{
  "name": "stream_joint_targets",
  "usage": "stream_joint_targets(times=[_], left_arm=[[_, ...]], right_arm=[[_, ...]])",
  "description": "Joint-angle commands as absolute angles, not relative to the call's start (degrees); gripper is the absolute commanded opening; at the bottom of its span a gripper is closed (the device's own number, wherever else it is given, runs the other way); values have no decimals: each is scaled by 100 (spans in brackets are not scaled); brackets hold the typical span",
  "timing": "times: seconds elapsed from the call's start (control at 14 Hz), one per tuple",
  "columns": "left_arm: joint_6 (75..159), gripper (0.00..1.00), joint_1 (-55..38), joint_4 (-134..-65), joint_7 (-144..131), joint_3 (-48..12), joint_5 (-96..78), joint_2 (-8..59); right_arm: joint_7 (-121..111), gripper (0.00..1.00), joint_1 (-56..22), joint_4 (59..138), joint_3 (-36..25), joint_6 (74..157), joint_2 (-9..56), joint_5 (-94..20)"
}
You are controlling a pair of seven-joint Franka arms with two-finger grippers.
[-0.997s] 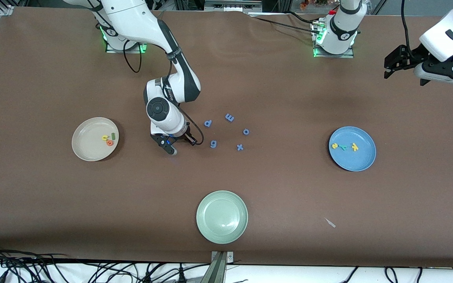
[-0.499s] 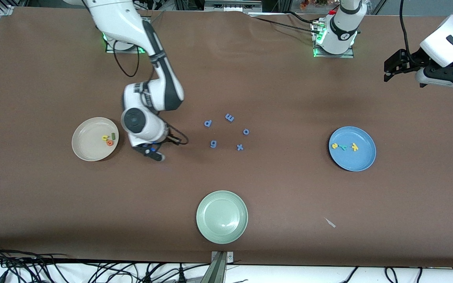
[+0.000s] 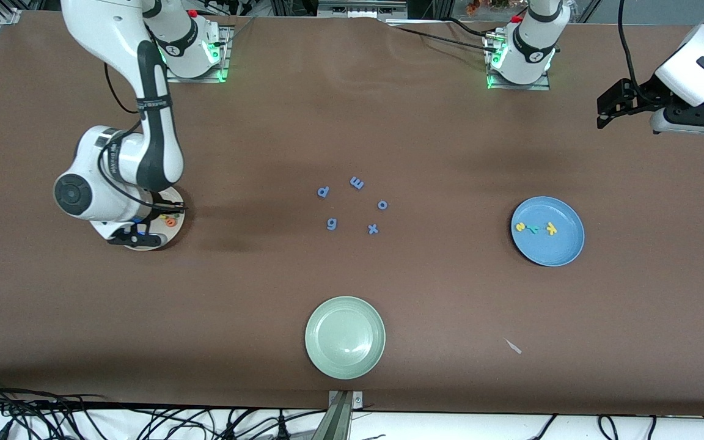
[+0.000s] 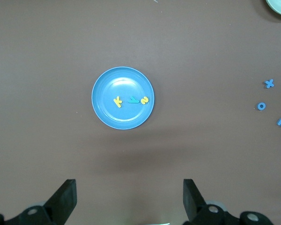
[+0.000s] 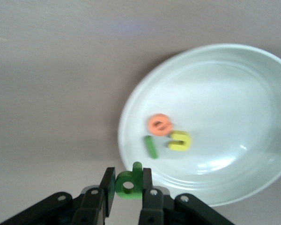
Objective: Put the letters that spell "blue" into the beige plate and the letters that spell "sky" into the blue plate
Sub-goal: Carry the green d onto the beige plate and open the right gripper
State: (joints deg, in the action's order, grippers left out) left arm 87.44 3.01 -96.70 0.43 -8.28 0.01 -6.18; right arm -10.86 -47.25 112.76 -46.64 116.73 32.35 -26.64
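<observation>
So the right gripper (image 5: 128, 185) is pinching the green b (image 5: 129, 182) between its fingertips, hanging over the edge of the beige plate (image 5: 253, 140). The orange e (image 5: 159, 125), dark green l (image 5: 151, 146) and yellow u (image 5: 180, 140) already sit in that plate, close together. Over at the left arm's end of the table, the blue plate (image 3: 563, 250) has the yellow s (image 3: 520, 227), teal y (image 3: 533, 230) and yellow k (image 3: 551, 228) in it, so "sky" looks done. The left gripper (image 4: 129, 199) waits high above there, jaws spread wide and empty.

My worry: the b looks like it's right over the rim, not the middle. Let go here and the little foam piece could bounce off the lip onto the table. It could also cling to one finger. The periwinkle letters (image 3: 352, 205) mid-table stay put.
</observation>
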Motion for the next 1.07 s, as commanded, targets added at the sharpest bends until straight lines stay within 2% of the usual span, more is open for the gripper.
stream_joint_targets(times=[0.0,0.07,0.14,0.21,0.5,1.0], left_arm=[[8596,100,272,-9475,-35,-844,193,-536],[8596,100,272,-9475,-35,-844,185,-536],[8596,100,272,-9475,-35,-844,185,-536],[8596,100,281,-9475,-35,-844,185,-536],[8596,100,281,-9466,-44,-844,176,-536],[8596,100,273,-9466,-44,-844,167,-536]], right_arm=[[-1230,9,-4641,11259,-4720,11689,3515,-2698],[-1274,25,-4641,11224,-4728,11655,3559,-2698],[-1283,83,-4632,11206,-4737,11646,3533,-2698],[-1275,100,-4632,11093,-4755,11602,3498,-2698],[-951,100,-4606,9882,-4755,10005,3542,-2707],[167,100,-4991,9316,-4693,9273,3559,-2707]])
